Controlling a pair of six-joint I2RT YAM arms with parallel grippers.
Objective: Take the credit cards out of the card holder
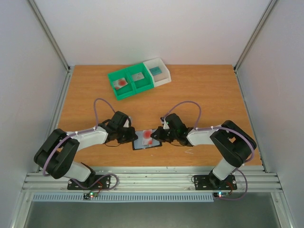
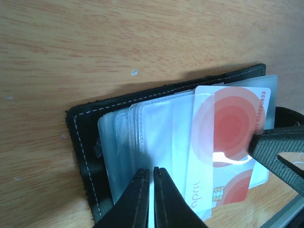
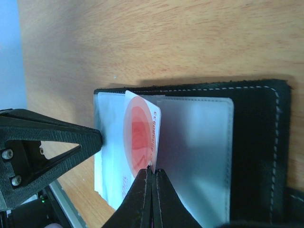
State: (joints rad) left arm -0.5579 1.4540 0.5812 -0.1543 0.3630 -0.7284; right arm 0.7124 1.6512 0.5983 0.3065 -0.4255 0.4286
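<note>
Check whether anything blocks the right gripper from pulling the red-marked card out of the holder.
Nothing visible does. The right gripper is shut on the credit card; the left gripper, slightly open, sits on the clear sleeves of the card holder, beside the card, not across it. Whether a sleeve grips the card cannot be told.

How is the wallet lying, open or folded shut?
Open. The wallet lies spread flat on the table, its clear pockets facing up, with a red-circled card showing on top of them.
</note>
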